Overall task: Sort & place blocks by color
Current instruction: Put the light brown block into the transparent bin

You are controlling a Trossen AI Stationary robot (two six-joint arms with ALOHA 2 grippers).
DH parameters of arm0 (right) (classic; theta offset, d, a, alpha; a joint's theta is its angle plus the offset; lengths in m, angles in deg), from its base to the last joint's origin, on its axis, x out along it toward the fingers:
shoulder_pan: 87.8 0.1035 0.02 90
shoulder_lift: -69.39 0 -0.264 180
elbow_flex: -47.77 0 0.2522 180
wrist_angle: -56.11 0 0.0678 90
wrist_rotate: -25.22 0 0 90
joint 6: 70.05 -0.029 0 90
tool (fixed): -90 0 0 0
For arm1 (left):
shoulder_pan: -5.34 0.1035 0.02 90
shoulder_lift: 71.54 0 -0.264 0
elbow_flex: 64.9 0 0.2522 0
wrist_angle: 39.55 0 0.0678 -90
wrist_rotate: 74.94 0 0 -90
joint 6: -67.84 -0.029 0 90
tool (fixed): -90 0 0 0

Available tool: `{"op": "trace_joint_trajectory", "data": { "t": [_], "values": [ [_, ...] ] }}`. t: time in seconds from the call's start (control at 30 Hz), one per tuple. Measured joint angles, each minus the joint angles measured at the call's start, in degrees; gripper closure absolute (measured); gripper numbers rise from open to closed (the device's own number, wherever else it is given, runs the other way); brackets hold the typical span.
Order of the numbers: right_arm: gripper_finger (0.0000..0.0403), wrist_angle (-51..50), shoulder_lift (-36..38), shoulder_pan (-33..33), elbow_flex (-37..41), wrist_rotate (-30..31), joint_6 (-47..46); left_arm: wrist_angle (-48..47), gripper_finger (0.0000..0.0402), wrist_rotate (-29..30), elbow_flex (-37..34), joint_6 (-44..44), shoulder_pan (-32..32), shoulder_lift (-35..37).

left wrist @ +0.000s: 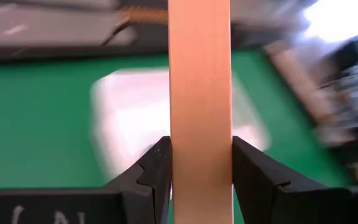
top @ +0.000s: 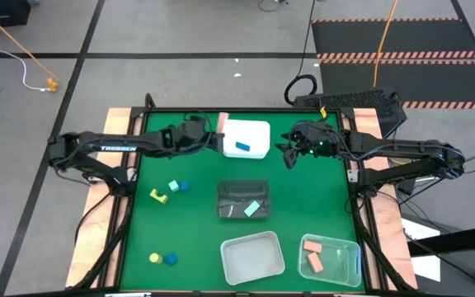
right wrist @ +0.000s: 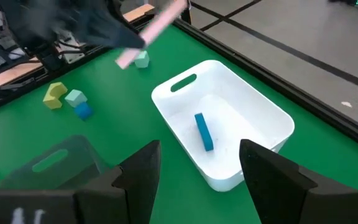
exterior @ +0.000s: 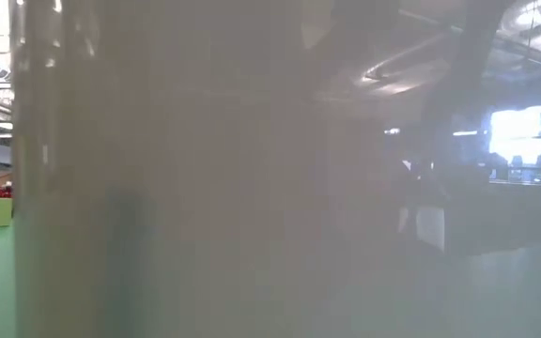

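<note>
My left gripper (top: 216, 136) hovers at the white tub's (top: 258, 130) far-left corner, shut on a salmon pink bar (top: 223, 124). A blue bar (right wrist: 204, 130) lies on the tub's floor. My right gripper (right wrist: 199, 155) is open and holds nothing, hovering just right of the tub (top: 291, 154). On the mat to the left lie a yellow (top: 159, 196), a mint (top: 172, 187) and a blue block (top: 184, 186); nearer lie a yellow (top: 155, 257) and a blue one (top: 171, 259). Another mint block (right wrist: 142, 59) lies under the left arm. My left gripper pinches the salmon pink bar (left wrist: 201, 124) between its two fingers (left wrist: 157, 168), one on each long side face. The fingers come slanting down from the table's left and lie across the bar. It is lifted clear of the mat, both ends sticking out past the fingers.
A dark clear tub (top: 243, 191) at mid-table holds a mint block (top: 252, 209). Near the front edge stand a clear tub (top: 252, 256) and another (top: 349, 256) holding salmon blocks (top: 313, 246). The low view is filled by a tub wall (exterior: 205, 188). Open green mat lies at front left.
</note>
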State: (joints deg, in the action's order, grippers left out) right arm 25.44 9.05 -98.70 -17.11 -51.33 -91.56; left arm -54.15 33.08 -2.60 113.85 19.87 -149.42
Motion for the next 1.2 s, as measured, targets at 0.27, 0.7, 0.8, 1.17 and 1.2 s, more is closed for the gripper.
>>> {"op": "trace_joint_trajectory", "data": {
  "t": [0.27, 0.7, 0.8, 1.17, 1.2],
  "values": [
    [0.0195, 7.07, 0.0, 0.02, 0.0, -0.15, 4.71, 19.41, 0.0271, 0.02, 0.07, -9.06, -8.22, 0.27],
    [0.0178, 21.12, -1.82, 1.2, 0.0, -9.59, -0.35, 26.74, 0.0271, 0.33, 0.07, -20.38, -16.29, 0.23],
    [0.0164, 26.04, -4.08, 2.26, 0.0, -15.97, -0.34, 31.25, 0.0271, 0.55, 0.09, -22.05, -16.98, -1.05],
    [0.0145, 43.0, -13.17, 5.81, 0.0, -18.14, -0.46, 38.6, 0.0271, 0.45, 0.07, -22.39, -19.54, -5.04],
    [0.0144, 43.71, -13.65, 5.8, 0.0, -18.12, -0.92, 38.6, 0.0271, 0.16, 0.07, -22.37, -19.66, -5.04]
  ]
}}
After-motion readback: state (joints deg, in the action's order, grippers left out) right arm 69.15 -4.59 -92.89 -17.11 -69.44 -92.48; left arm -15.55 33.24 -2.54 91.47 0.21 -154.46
